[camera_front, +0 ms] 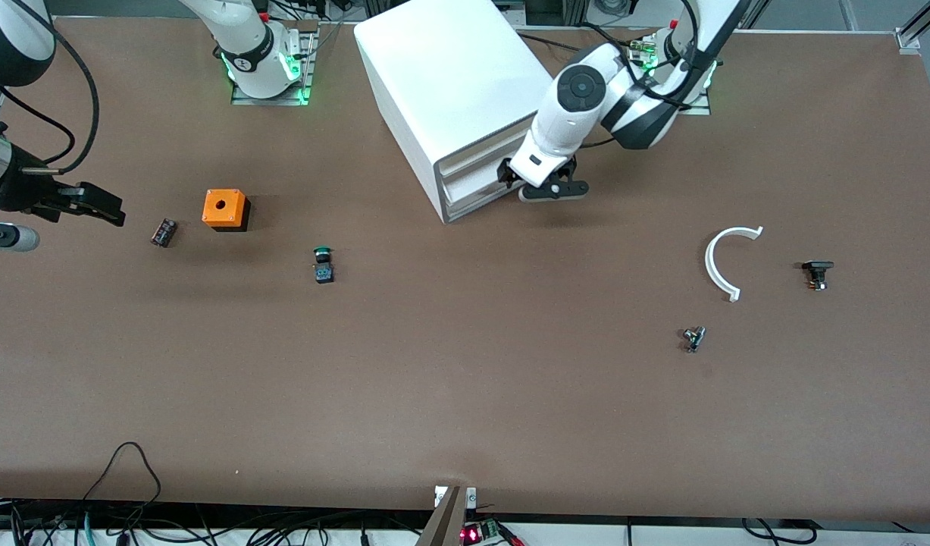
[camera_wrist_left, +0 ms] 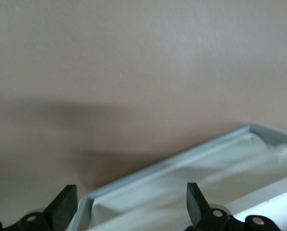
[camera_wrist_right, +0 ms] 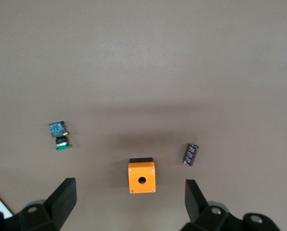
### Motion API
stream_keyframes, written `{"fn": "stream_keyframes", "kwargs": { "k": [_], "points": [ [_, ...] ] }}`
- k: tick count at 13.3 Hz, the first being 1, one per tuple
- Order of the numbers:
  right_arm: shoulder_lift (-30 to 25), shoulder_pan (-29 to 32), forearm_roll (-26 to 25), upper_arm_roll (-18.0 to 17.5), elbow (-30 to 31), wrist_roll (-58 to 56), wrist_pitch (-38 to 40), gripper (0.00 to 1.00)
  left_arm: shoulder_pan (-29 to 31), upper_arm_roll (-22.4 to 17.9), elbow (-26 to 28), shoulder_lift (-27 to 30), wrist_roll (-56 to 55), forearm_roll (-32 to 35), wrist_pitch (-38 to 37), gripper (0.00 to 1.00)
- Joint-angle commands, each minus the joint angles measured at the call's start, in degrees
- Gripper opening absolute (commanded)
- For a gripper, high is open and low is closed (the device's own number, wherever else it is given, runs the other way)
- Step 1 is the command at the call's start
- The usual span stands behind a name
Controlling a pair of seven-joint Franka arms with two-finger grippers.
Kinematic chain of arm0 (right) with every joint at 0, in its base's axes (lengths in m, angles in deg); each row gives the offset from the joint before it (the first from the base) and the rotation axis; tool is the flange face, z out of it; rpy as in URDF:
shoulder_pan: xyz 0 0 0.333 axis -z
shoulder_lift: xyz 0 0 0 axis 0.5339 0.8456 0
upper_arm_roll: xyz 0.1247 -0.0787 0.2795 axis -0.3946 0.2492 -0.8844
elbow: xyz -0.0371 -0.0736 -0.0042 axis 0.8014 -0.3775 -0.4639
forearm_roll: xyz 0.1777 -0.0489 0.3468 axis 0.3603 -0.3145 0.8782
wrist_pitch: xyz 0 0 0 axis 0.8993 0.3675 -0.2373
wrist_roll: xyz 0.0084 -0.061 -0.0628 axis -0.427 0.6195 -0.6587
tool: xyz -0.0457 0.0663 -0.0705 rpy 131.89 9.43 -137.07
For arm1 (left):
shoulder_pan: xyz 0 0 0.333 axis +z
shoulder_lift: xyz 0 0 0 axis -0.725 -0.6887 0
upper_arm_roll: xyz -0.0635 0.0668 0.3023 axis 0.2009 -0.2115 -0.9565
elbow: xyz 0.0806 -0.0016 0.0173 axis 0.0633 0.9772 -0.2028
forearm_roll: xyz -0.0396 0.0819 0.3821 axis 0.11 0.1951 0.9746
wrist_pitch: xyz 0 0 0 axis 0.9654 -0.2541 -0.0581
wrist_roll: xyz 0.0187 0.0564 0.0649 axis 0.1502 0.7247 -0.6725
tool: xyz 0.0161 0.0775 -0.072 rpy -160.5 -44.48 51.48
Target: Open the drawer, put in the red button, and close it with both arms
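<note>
The left gripper (camera_front: 527,180) was at the front of the white cabinet (camera_front: 453,83), at its corner toward the left arm's end of the table, level with the drawers. Its fingers (camera_wrist_left: 64,206) were spread, with nothing between them. In the left wrist view a rim at the front of the cabinet (camera_wrist_left: 182,161) lay just beside the fingertips; whether it belonged to one of the stacked drawers, and to which, could not be told.

The right gripper (camera_front: 93,205) hung over the right arm's end of the table, fingers (camera_wrist_right: 65,199) spread and empty. Under it lay an orange box (camera_wrist_right: 141,177) with a round hole on top, a small dark cylinder (camera_wrist_right: 191,154) beside it, and a green-capped switch (camera_wrist_right: 59,135) farther toward the cabinet.

No red button could be made out in any view. Toward the left arm's end of the table lay a white curved piece (camera_front: 726,262), a small black part (camera_front: 817,273) and a small metal part (camera_front: 693,337).
</note>
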Motion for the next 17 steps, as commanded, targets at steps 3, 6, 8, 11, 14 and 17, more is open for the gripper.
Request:
{"fn": "stream_keyframes", "kwargs": {
  "k": [3,6,8,11,14,17],
  "points": [
    [-14.01,0.45,0.26,1.45,18.82,-1.79,-7.35,1.0,1.33,1.21,1.17,3.68,0.59,-1.09,-2.04,1.0],
    [-14.21,0.27,0.35,1.19,18.25,-1.88,-6.15,1.0,7.64,-0.1,-0.84,7.09,0.77,-0.3,0.33,1.0],
    [-13.95,0.1,0.43,0.92,16.41,-1.7,-5.18,1.0,9.51,-5.26,-4.26,8.51,0.77,-0.3,-0.11,1.0],
    [-13.77,0.1,0.96,1.01,13.77,-1.7,-5.53,1.0,9.51,-13.88,-8.48,11.23,6.27,-0.21,-5.42,1.0],
    [-13.94,0.1,0.61,1.01,13.15,-2.66,-4.83,1.0,9.16,-21.18,-15.86,15.87,21.12,-0.56,-20.97,1.0],
    [-14.21,0.1,0.7,1.1,11.84,-2.76,-0.72,1.0,8.81,-27.42,-24.11,18.79,27.65,-0.83,-35.91,1.0]
  ]
}}
